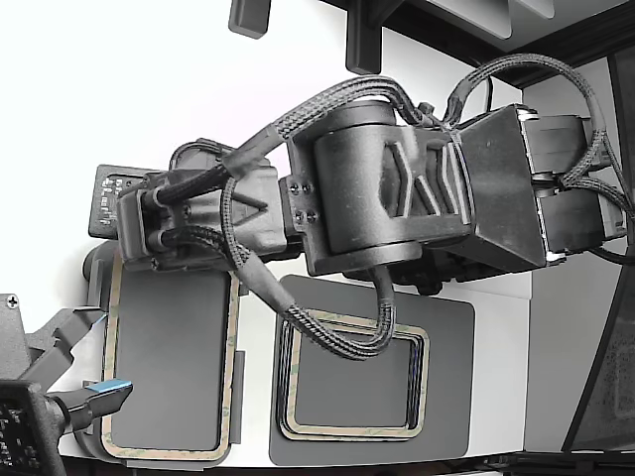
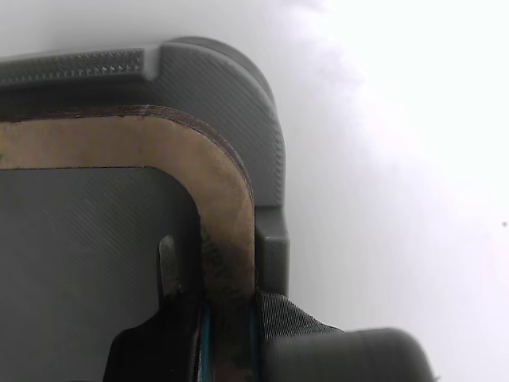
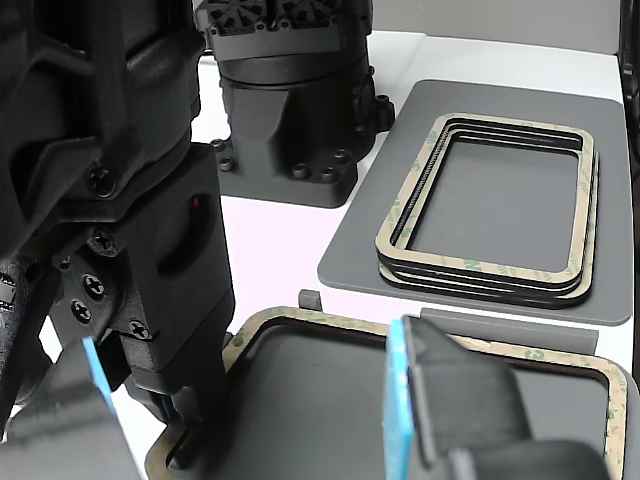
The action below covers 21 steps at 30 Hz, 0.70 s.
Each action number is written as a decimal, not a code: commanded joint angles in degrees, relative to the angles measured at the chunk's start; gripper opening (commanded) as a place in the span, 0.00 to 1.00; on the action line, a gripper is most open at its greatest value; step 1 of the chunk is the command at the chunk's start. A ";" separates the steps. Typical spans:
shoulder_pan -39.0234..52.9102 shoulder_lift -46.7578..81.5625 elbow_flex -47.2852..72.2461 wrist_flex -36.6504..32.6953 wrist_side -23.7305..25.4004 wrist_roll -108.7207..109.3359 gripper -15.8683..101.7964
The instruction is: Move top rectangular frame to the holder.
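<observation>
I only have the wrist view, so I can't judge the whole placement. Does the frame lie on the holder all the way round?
Observer: In the exterior view, the top rectangular frame lies over the holder along its visible sides. The arm hides the end where the gripper clamps it.
Operator: Any frames left?
Observer: Yes, a stack of frames lies on the dark mat, at the exterior view's right.
Operator: Anything else nearby?
Observer: A second gripper with blue tips sits beside the frame's outer edge; contact unclear.
</observation>
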 commanded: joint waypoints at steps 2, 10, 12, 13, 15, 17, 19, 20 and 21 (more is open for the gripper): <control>-0.88 0.79 -1.58 0.35 0.35 -0.18 0.04; -0.70 0.70 -1.85 0.44 0.26 -0.62 0.04; -0.70 0.70 -1.76 0.44 0.18 -0.88 0.04; -0.70 0.70 -1.76 0.44 0.18 -0.97 0.04; -0.70 0.70 -1.85 0.44 0.18 -1.14 0.04; -0.62 0.70 -1.93 0.44 0.18 -1.14 0.04; -0.62 0.70 -1.93 0.44 0.18 -1.14 0.04; -0.62 0.70 -1.93 0.44 0.18 -1.05 0.04; -0.62 0.70 -1.93 0.44 0.18 -1.05 0.04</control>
